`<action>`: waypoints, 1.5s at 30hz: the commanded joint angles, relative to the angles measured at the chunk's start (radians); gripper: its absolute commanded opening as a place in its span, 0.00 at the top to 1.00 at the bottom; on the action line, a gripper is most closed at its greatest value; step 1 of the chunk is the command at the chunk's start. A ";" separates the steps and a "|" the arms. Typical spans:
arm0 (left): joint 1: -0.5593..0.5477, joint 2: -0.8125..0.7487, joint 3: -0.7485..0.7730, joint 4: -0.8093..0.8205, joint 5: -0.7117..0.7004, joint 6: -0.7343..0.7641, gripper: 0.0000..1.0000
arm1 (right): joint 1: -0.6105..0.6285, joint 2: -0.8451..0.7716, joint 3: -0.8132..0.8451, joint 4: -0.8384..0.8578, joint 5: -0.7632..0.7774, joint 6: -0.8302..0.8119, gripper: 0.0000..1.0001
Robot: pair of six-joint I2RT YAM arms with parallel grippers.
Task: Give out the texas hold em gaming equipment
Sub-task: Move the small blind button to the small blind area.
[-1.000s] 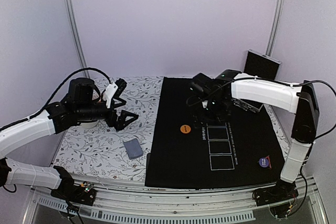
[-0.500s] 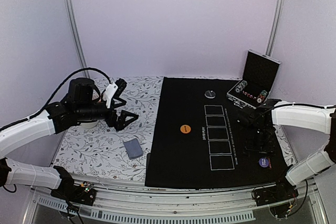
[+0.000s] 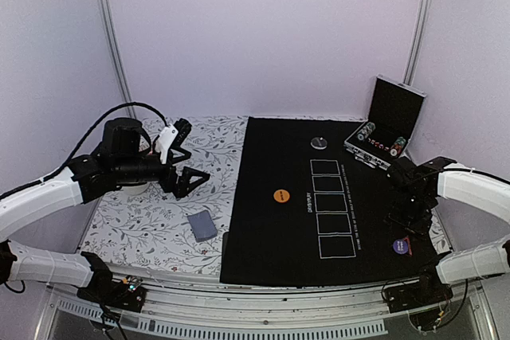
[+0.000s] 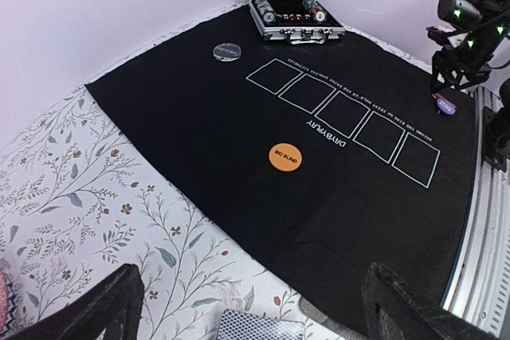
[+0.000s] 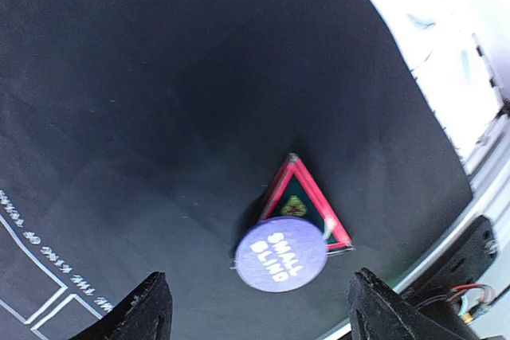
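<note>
Open case (image 4: 296, 33) holds striped chips (image 4: 265, 13); left fingers (image 4: 88, 312) and right fingers (image 5: 147, 316) stand apart.

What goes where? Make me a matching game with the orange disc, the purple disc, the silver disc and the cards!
Things:
1. orange disc
2. purple disc
3. silver disc
4. cards

Places:
A. on the flowery cloth
B. near the open case
C. overlapping the red triangle
D. alone, beside the white squares

Pairs: 1-D, 2-C, 3-B, 4-A
</note>
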 commanded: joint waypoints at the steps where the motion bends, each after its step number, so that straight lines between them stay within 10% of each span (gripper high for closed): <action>1: -0.022 -0.012 -0.006 0.010 0.008 0.003 0.02 | -0.051 -0.032 -0.004 0.091 -0.089 0.004 0.22; 45: -0.023 -0.002 -0.008 0.010 0.009 0.006 0.02 | -0.166 0.135 -0.060 0.289 -0.271 0.064 0.32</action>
